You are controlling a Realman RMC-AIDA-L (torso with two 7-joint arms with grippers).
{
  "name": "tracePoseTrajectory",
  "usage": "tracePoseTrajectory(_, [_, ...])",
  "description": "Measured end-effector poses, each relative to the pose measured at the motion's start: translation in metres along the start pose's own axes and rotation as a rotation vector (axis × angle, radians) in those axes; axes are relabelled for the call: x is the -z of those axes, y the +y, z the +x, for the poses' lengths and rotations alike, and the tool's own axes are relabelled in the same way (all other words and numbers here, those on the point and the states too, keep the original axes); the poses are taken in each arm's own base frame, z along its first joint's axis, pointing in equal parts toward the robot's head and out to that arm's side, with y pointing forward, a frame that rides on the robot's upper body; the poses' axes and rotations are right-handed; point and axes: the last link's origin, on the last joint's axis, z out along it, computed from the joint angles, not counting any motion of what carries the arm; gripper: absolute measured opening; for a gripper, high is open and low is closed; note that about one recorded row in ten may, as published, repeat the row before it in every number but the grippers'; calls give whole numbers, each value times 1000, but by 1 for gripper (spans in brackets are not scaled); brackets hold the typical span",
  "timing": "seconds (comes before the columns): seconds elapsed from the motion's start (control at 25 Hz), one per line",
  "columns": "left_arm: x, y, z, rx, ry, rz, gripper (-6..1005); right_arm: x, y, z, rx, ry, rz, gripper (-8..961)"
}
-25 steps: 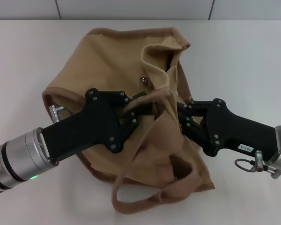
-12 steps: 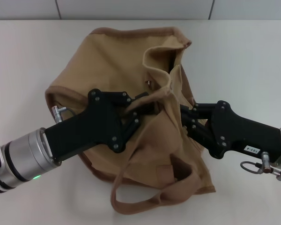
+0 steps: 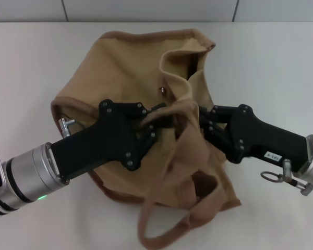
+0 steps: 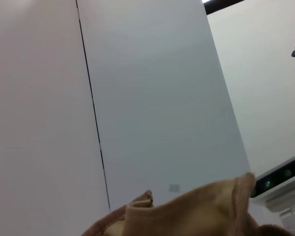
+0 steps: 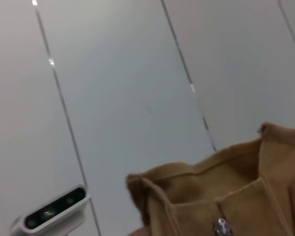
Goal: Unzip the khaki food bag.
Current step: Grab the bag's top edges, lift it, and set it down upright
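Tan canvas, soft and crumpled — the khaki food bag (image 3: 141, 94) lies slumped on the white table (image 3: 31, 57), near the middle of the head view, its boxy shape collapsed into folds. Darker brown trim runs along its far top edge and down its left side. One webbing loop handle (image 3: 169, 229) trails off the near side toward the robot, and a second strap (image 3: 185, 112) arches up over the middle of the bag, between the two arms. A small silver snap (image 3: 162, 90) shows on the cloth just beyond that strap, below an upright fold that gapes open at the far right corner. I cannot make out the zipper or its pull.

The left gripper (image 3: 157, 119) comes in from the left and lies across the bag's middle, its black fingertips in the cloth by the arched strap; they are pinching that strap. The right gripper (image 3: 202, 122) comes in from the right and presses into the bag's right side, its tips hidden in folds — how far apart they stand cannot be told.

From the left wrist view only a tan edge of the bag (image 4: 196, 211) shows against a pale panelled wall (image 4: 152, 98). The right wrist view shows the bag's trimmed upper edge (image 5: 211, 196) and the silver snap (image 5: 221, 227).
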Motion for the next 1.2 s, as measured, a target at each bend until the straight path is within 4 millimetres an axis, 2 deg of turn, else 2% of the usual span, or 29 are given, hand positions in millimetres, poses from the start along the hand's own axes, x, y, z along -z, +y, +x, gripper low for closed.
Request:
tracePoseTrajectory(0.28, [-1, 0, 0, 0, -3, -1, 73, -2, -9, 2, -16, -11, 79, 152])
tracePoseTrajectory(1.2, [-7, 3, -3, 3, -6, -9, 73, -1, -13, 3, -26, -20, 121, 141])
